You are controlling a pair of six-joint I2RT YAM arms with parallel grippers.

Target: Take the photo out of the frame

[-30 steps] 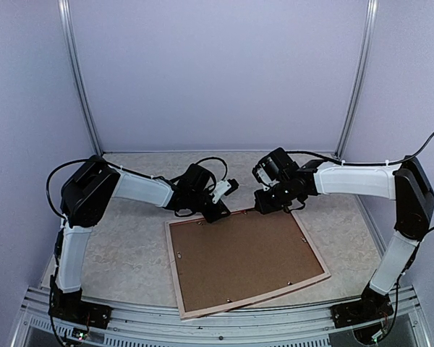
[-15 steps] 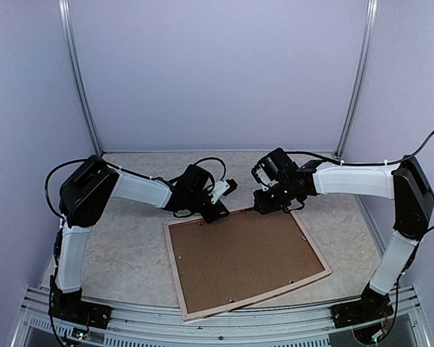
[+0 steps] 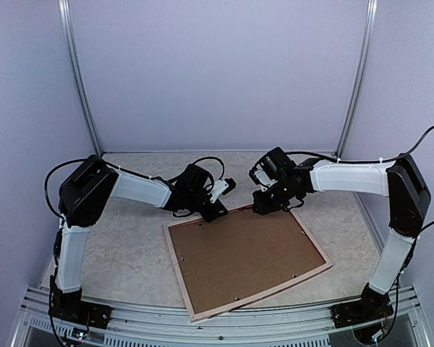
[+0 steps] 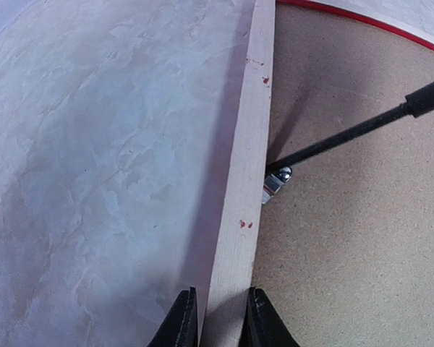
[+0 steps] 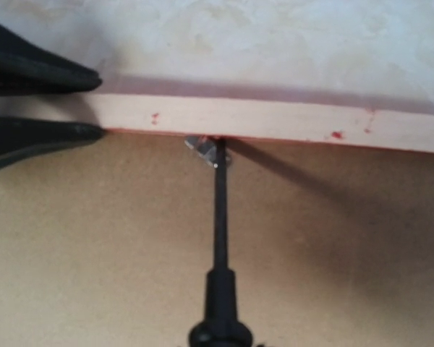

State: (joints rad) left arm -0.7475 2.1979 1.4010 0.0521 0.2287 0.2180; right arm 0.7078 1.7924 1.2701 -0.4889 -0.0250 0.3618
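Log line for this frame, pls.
left gripper: clamped on frame far rail | right gripper: holds screwdriver, tip at metal tab | backing board: in place | photo: hidden

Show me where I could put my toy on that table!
One bare patch of table lies between the left arm and the frame. Another lies between the frame and the right arm, plus a strip along the back wall. It's crowded at the frame's far edge, where the left gripper grips it and the right gripper pokes in a screwdriver.
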